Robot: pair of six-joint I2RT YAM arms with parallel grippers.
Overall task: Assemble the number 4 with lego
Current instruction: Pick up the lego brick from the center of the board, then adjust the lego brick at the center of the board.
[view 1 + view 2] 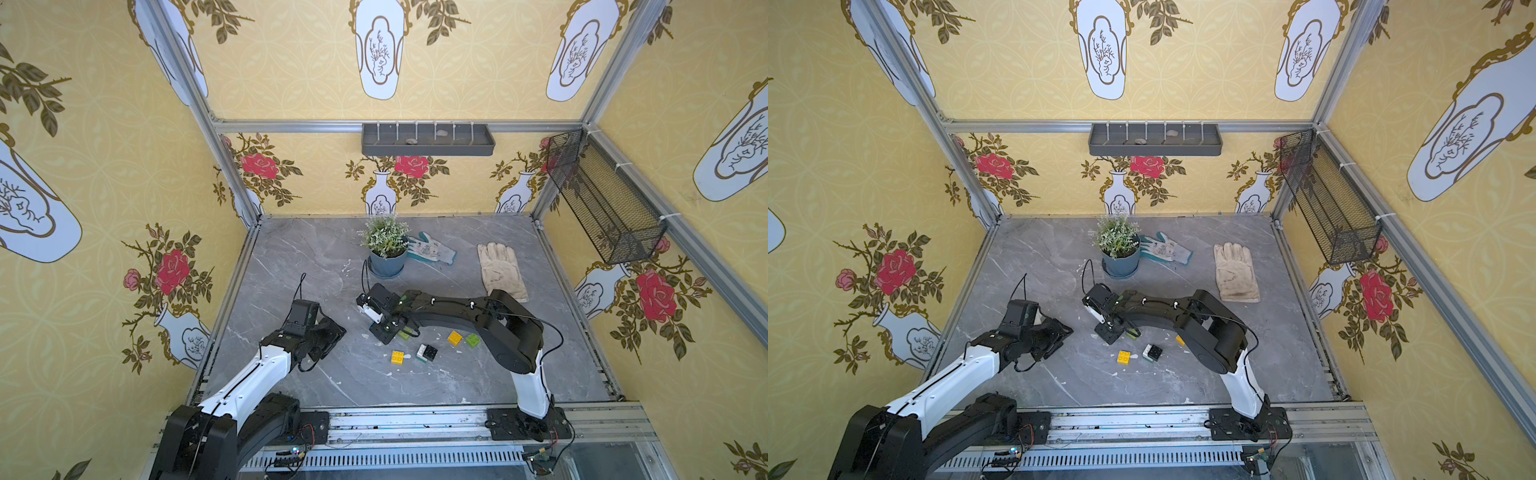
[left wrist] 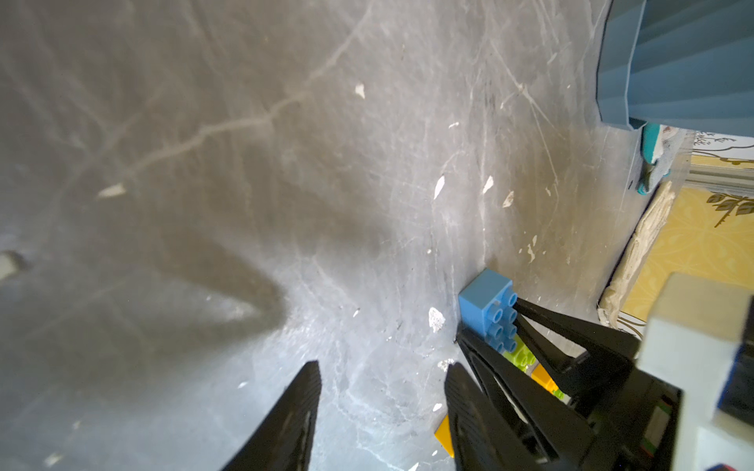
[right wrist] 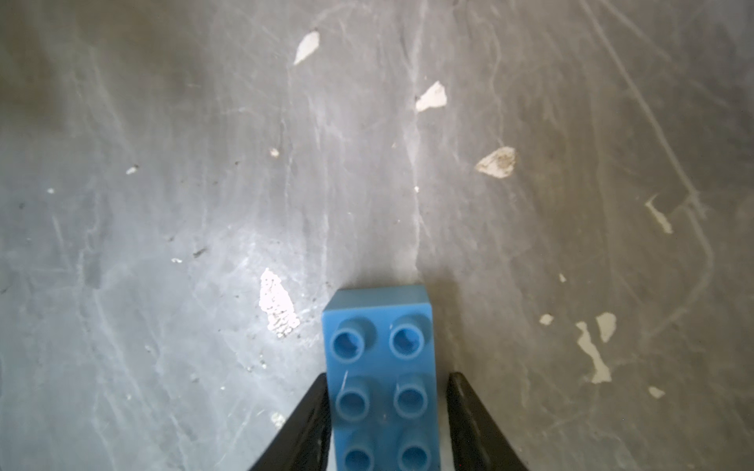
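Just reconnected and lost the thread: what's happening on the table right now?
The right hand straddles the long blue brick on the table, jaws along both sides; a firm grip isn't certain. The left hand hangs open and empty nearby. A yellow brick, a black-and-white pair, a second yellow brick and a lime brick lie loose. No 4 is built yet.

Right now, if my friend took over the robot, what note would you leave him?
Left claw: open, empty.
Right claw: jaws either side of the blue brick; can't tell if it's pinched yet.
Loose on the table: one yellow brick beside the white-and-black clump, another yellow brick beside a lime brick.
Done: no 4 shape yet.
Left: join all bricks into the 4.
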